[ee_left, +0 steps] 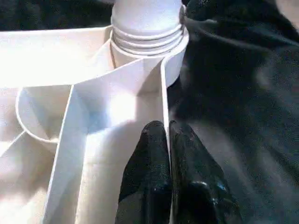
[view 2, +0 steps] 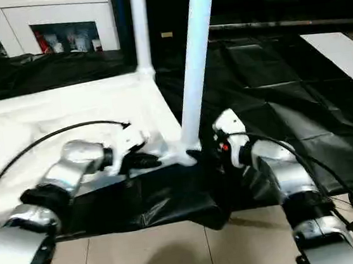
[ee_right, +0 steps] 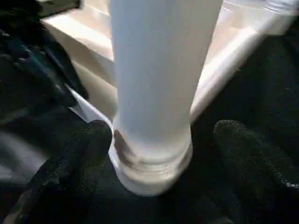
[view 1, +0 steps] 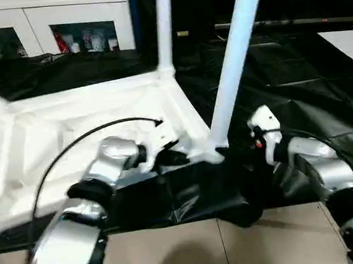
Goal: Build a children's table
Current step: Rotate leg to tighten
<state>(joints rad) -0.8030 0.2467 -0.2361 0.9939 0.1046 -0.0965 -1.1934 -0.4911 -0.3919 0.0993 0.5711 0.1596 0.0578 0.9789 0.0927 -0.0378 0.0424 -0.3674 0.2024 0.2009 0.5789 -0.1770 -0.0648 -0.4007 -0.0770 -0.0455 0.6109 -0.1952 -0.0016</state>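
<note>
Silver forearms reached in from the near edge toward the upturned white plastic table top [view 1: 68,128], which lay ribbed side up on black sheeting [view 1: 299,86] spread over the floor. At its near right corner a long white tapered tubular leg [view 1: 235,55] stood in the round corner socket [ee_left: 175,60], its ribbed collar showing just above the socket rim. Two other white legs [view 1: 164,25] rose from the far corners.

Left tool [ee_left: 168,135] had its two black fingers pressed together over the thin rim wall of the top, beside that socket, apparently pinching the wall to steady the piece. Right tool [ee_right: 156,140] stood wide, one black finger [ee_right: 88,144] on each side of the leg's base and clear of it on the one side, holding nothing.

By my reading, the step in hand was seating or tightening this leg, with the right tool between grips. Next, that tool would need to close squarely on the leg near its base and twist or press it home, while the left kept the top from turning. A fourth leg could not be made out.
</note>
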